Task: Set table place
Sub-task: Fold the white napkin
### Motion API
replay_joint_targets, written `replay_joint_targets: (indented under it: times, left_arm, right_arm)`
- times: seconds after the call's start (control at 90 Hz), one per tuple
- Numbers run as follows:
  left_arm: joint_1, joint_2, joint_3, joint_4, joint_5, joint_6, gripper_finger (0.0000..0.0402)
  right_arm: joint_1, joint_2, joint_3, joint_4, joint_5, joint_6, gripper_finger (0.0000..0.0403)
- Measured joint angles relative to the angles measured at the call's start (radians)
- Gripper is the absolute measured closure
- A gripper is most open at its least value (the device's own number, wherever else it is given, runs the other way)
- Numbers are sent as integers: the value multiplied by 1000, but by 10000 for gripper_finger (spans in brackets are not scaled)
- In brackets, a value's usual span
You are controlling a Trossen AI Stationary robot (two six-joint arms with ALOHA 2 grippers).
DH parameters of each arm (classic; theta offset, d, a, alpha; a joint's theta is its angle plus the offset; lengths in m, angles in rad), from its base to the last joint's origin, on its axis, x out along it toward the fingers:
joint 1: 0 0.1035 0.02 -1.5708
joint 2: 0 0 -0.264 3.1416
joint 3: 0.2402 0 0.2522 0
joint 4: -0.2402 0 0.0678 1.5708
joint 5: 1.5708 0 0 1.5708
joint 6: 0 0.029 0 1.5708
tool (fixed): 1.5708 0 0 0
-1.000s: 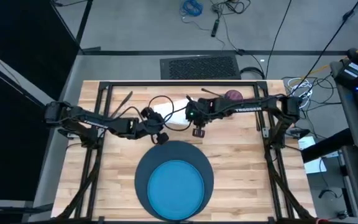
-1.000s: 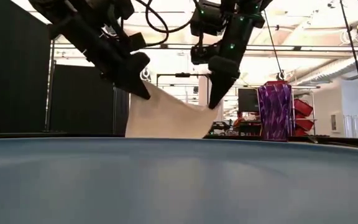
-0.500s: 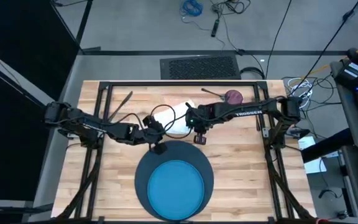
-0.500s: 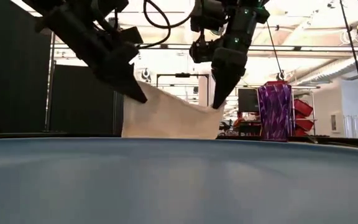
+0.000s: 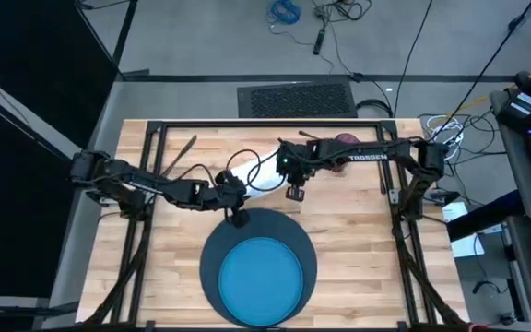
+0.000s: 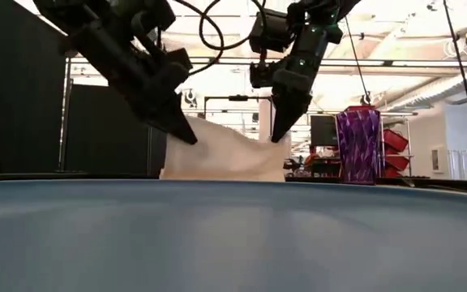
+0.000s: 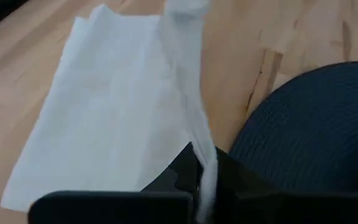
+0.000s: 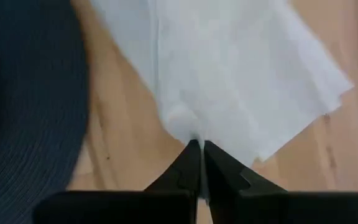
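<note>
- Shifted slightly farther since before: thin white paper napkin point(image 6: 221, 154), lifted above pale wooden table point(image 5: 358, 231).
- Left gripper point(image 6: 186, 134) and right gripper point(image 6: 277, 131) pinching its corners, beyond large dark navy round mat point(image 5: 212, 263).

Bright backlight — blurred low foreground

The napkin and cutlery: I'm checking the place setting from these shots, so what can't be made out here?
- Napkin: in the high view the left gripper and right gripper, both pinching it, cover most of it.
- Cutlery: thin shapes by the far edge, too small to tell fork, knife or spoon.
- Purple cup: half hidden under the right arm from above.
- Blue plate: a blurred band filling the low view.
</note>
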Motion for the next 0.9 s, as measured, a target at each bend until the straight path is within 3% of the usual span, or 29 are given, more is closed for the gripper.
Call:
replay_joint_targets:
  times: [0.378,0.9]
  left_arm:
    - [104,-1,0,-2,-17,1,402]
    - [172,43,-1,-13,-23,3,402]
  right_arm:
    - [-120,76,1,117,-26,-54,403]
    - [-174,154,0,311,-30,-68,403]
